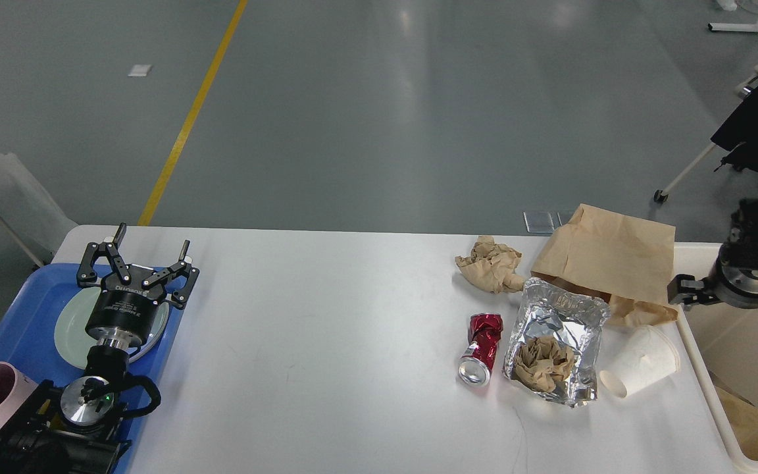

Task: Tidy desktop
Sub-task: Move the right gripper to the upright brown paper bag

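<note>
Beside the cream bin (734,342), my right claw (678,291) hangs; I cannot tell if it is wide. Trash on the desk (326,342) lies just left of it. My left claw (145,253) is wide, far off.

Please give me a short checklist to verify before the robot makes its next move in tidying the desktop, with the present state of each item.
1. Left hand free to grasp: ok, fingers spread, nothing between them, over the plate on the blue tray.
2. Right hand state: cannot tell, seen dark and sideways at the bin's edge.
3. Rubbish left on the desktop: not ok; crushed red can, foil tray holding a paper wad, second paper wad, paper cup on its side, brown bag.
4. Cream bin has room: ok, mostly empty.
5. Path from the right hand to the cup: ok, nothing between.
</note>
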Controlling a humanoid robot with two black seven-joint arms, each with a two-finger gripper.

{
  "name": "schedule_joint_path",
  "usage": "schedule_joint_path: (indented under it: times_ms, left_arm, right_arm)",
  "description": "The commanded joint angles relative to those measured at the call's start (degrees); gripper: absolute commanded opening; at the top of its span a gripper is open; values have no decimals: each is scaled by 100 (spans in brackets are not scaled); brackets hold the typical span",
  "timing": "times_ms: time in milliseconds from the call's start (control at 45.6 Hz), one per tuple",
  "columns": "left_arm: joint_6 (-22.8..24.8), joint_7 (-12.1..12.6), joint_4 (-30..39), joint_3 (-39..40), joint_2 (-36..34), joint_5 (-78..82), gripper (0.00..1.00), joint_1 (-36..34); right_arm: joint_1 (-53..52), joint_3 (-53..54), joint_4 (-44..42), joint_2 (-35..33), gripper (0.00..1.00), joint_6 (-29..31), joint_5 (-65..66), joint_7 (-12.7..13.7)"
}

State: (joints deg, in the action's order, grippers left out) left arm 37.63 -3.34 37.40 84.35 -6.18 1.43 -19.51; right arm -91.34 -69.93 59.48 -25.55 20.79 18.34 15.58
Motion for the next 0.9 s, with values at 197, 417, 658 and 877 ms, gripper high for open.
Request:
schedule_joint_path:
  times_ms: [197,417,658,877]
  left_arm:
    - [-1,-9,-4,-6,-6,-2,96,9]
    - [-1,-9,-4,3,3,-2,96,9]
    - [-1,-9,-4,3,-6,7,96,0]
    - [8,0,-4,3,3,7,96,0]
  right_arm:
    - [-1876,-205,1821,525,100,345,-24,-28]
    - [-3265,-258,2313,797,100,1374,-138,-72]
    - [-4119,-345,2665,1439,100,1885,-1386,-563]
    - [-4146,-829,2622,1589,100,1797,-1176,-1417]
